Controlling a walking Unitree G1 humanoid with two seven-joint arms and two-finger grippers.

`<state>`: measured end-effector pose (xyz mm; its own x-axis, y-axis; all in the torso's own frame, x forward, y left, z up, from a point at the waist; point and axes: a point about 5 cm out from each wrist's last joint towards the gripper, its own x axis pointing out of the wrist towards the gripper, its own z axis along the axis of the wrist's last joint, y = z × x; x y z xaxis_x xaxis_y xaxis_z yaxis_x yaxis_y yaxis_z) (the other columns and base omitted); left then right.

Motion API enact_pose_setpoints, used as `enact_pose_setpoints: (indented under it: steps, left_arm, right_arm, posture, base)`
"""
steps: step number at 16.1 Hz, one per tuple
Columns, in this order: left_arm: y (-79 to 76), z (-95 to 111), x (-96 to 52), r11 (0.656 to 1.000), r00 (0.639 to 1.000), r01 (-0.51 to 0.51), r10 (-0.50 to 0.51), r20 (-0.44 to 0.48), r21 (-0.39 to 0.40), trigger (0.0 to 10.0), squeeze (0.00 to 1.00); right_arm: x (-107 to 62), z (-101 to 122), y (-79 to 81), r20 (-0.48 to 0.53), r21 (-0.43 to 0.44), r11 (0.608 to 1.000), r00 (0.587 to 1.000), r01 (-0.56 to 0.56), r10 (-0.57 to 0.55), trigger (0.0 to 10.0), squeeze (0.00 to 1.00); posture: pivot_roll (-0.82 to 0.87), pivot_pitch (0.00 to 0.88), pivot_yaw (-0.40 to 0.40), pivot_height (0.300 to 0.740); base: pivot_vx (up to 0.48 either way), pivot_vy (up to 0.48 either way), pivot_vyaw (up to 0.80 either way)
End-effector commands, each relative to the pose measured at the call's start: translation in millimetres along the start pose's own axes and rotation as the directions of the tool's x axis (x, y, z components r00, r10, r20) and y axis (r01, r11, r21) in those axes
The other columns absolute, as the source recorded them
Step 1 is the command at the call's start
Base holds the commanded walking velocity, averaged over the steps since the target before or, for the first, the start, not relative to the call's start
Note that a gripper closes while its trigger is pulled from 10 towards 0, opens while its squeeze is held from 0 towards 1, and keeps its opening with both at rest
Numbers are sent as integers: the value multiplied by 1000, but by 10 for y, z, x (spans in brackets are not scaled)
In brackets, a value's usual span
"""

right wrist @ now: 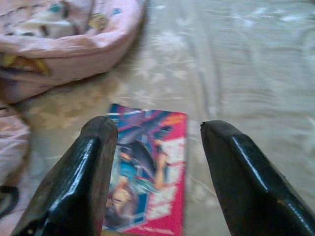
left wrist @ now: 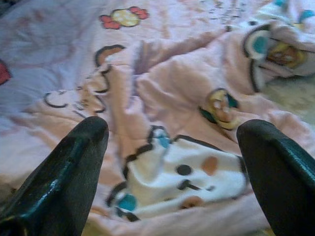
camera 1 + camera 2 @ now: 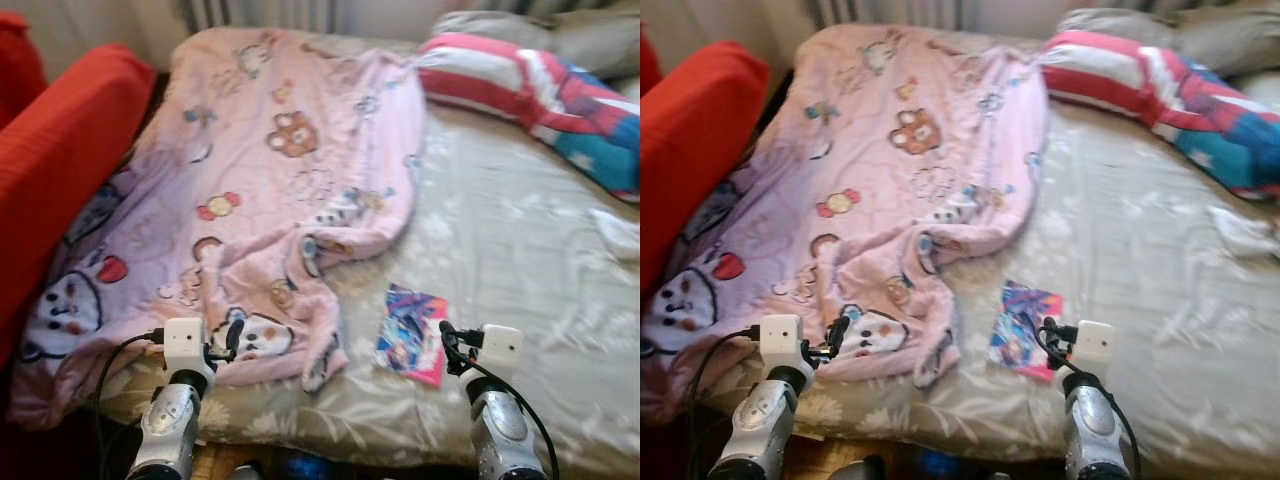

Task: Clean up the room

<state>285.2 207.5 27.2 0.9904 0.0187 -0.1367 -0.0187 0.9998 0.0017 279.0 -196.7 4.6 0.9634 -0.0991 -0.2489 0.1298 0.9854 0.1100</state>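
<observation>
Silver arms, white wrist boxes, black cables

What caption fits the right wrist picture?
Open right claw poised over a colorful booklet on the bed sheet.

I hold both silver arms raised forward, side by side. My left gripper [image 2: 172,147] has its fingers spread wide; my right gripper [image 1: 157,147] is parted too.
</observation>
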Motion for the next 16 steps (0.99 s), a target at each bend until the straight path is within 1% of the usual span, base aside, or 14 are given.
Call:
enact_pose_setpoints:
  steps: [1, 2, 6, 12, 14, 16]
  left_arm:
    - [18, -92, -68, 1000, 999, 9, -9, -37, 9, 10000, 0]
    - [17, -92, -68, 1000, 999, 10, -9, -37, 9, 10000, 0]
    - [15, -57, -53, 1000, 1000, 19, -18, -23, 14, 10000, 0]
    - [15, -12, -50, 1000, 1000, 17, -17, 3, 7, 10000, 0]
    - [14, 11, -49, 1000, 1000, 14, -14, 16, 5, 10000, 0]
    - [1, 21, -50, 1000, 1000, 15, -15, 24, 4, 10000, 0]
  right_arm:
    - [-12, -17, -7, -5, -1, 1000, 1000, 10, -10, 10000, 0]
    - [-11, -16, -5, -5, -1, 1000, 1000, 10, -10, 10000, 0]
    - [-11, -19, 8, -5, -1, 1000, 1000, 14, -15, 10000, 0]
    - [-9, -5, -25, 0, -1, 1000, 1000, 26, -26, 10000, 0]
    - [-5, -1, 4, 4, 0, 1000, 1000, 6, -6, 10000, 0]
    - [-2, -10, 66, -4, -14, 999, 999, -41, 40, 10000, 0]
  posture:
    - [140, 205, -41, 740]
    - [140, 205, -41, 740]
    - [143, 209, -39, 740]
    - [142, 233, -44, 740]
    - [141, 234, -44, 740]
    - [138, 235, -44, 740]
  base:
    - [292, 0, 0]
    - [292, 0, 0]
    - [0, 0, 0]
    - [0, 0, 0]
    - [0, 0, 0]
    - [0, 0, 0]
